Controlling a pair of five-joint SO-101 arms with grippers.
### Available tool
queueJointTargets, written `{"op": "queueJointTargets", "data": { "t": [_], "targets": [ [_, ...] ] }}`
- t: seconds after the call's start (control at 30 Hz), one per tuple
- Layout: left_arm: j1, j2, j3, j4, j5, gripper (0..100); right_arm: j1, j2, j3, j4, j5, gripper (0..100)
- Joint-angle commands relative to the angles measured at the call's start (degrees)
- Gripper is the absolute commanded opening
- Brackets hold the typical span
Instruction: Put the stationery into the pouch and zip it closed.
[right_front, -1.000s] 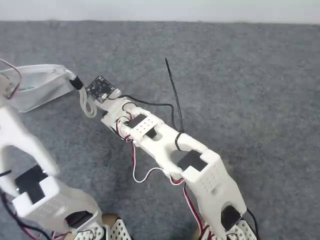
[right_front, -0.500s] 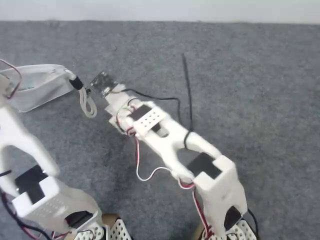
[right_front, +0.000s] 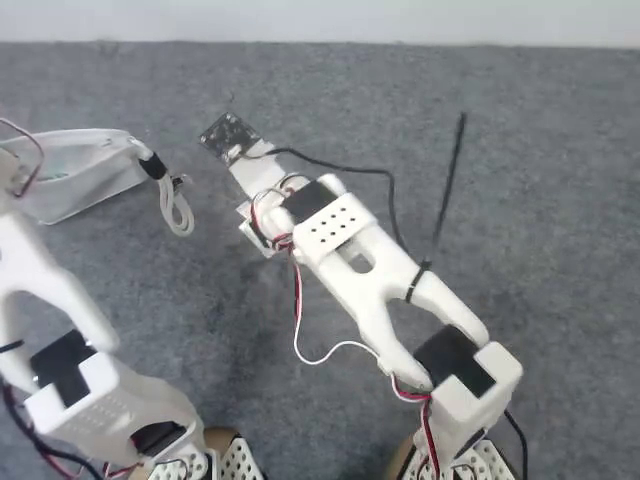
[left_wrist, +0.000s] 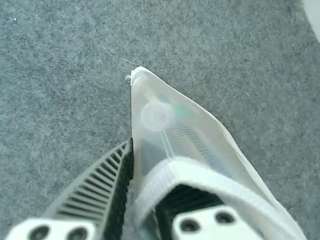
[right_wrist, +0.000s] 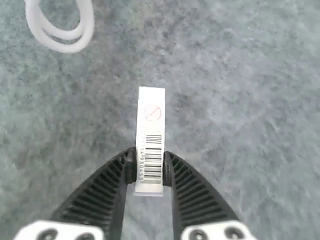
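Over the grey surface (right_front: 520, 140), the see-through pouch (left_wrist: 172, 125) is pinched at one end in the left claw (left_wrist: 145, 162). The right claw (right_wrist: 148, 167) is clamped on a white barcoded stick (right_wrist: 151, 117) poking out past its tips, with the pouch's cord loop (right_wrist: 60, 30) ahead and off to one side. I'd aim the stick at the zip end and only let go once it's properly inside.

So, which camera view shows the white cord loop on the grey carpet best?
The high view: the white cord loop lies whole at the end of the translucent plastic pouch. The right wrist view cuts it off at its edge; the left wrist view faces the pouch.
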Motion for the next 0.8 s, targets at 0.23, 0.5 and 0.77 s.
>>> {"op": "queueJointTargets", "data": {
  "t": [0.23,0.5,0.77],
  "targets": [
    [0.3,-1.2,-1.1,-1.8,0.6,1,2.2,-4.7,-7.3,9.5,0.9,19.1],
    [0.2,-1.2,-0.9,-1.8,0.5,1,0.6,-4.6,-7.1,9.5,0.9,15.8],
    [0.0,-1.2,-0.9,-1.8,0.5,1,-0.2,6.4,-10.7,10.0,4.5,15.9]
  ]
}}
